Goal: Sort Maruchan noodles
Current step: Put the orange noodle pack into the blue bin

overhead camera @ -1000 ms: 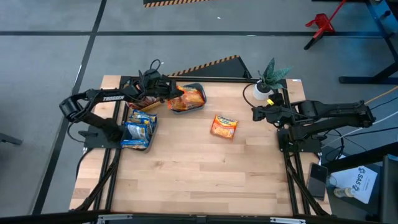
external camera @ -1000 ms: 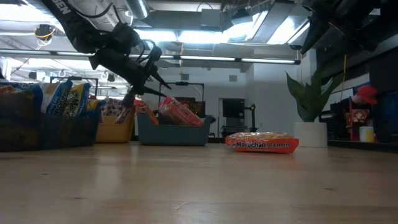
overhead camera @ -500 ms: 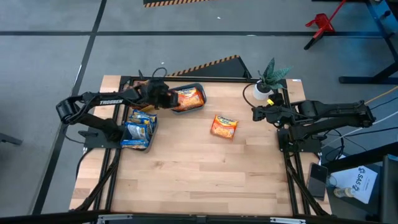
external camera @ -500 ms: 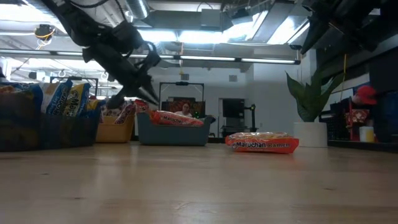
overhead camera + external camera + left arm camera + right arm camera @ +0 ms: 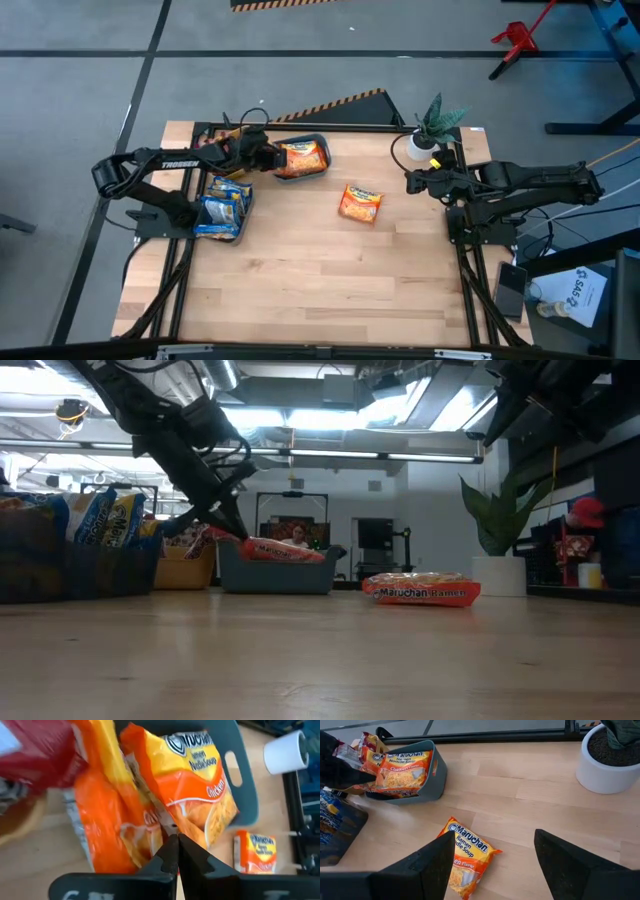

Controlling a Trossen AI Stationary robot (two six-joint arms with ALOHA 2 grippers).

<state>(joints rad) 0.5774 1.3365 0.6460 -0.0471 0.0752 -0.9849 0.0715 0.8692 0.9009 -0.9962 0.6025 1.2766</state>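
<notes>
My left gripper point(image 5: 263, 155) is at the left rim of the grey-blue bin point(image 5: 318, 170), shut on an orange Maruchan packet point(image 5: 115, 835). A second orange packet point(image 5: 200, 785) lies flat in that bin. One more orange packet point(image 5: 360, 203) lies flat on the table's middle. Blue-silver packets point(image 5: 222, 205) stand in a dark bin at the left edge. Red packets point(image 5: 40, 750) show beside the left gripper. My right gripper point(image 5: 410, 182) waits open near the right edge, touching nothing. My left gripper pinches the orange packet by its crinkly edge point(image 5: 161, 822) at the end that sticks out over the bin's left rim, only at the fingertips. It comes slanting down from the table's left. The packet point(image 5: 285, 550) lies nearly level across the bin's top.
A yellow bin point(image 5: 185, 570) stands behind the left gripper near the far left corner. A potted plant in a white pot point(image 5: 430, 135) stands at the far right, close to the right arm. Bare wood fills the table's near half point(image 5: 320, 290).
My left gripper drew back from above the grey-blue bin toward the table's left and dipped lower, then closed. The orange packets that stood tilted in the bin now lie flat across it.
</notes>
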